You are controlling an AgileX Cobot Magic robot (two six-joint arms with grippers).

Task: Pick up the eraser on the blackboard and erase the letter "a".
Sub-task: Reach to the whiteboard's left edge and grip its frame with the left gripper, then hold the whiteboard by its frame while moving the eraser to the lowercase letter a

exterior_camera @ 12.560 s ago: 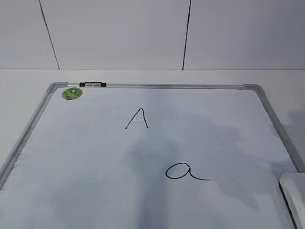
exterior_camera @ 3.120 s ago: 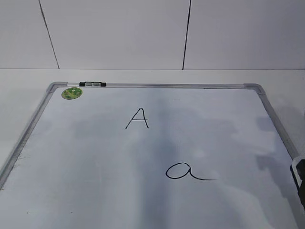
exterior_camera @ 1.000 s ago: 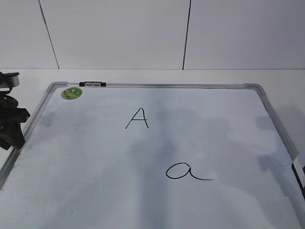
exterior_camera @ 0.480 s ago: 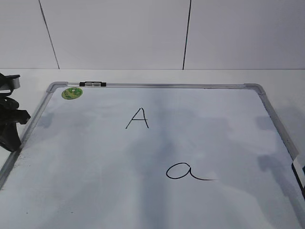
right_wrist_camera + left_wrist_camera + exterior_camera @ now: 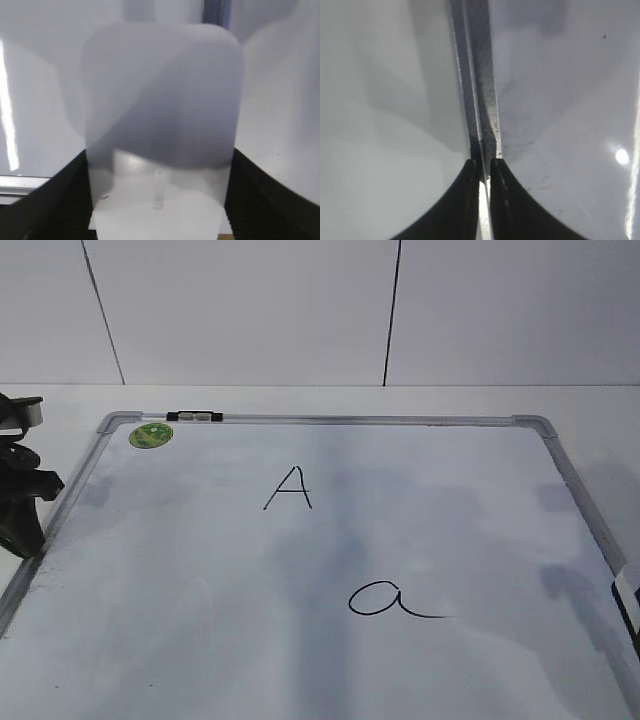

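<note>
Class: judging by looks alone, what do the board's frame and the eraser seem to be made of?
Blackboard frame: probably metal, silver-grey with a brushed sheen; its corner pieces look like grey plastic. Eraser, between the right gripper fingers: apparently smooth white plastic, with faint lettering.

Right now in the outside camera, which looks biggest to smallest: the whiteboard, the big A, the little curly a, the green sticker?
1. blackboard
2. and 3. letter "a" and capital A: too alike, and the "a" sits nearer the camera
4. green sticker
</note>
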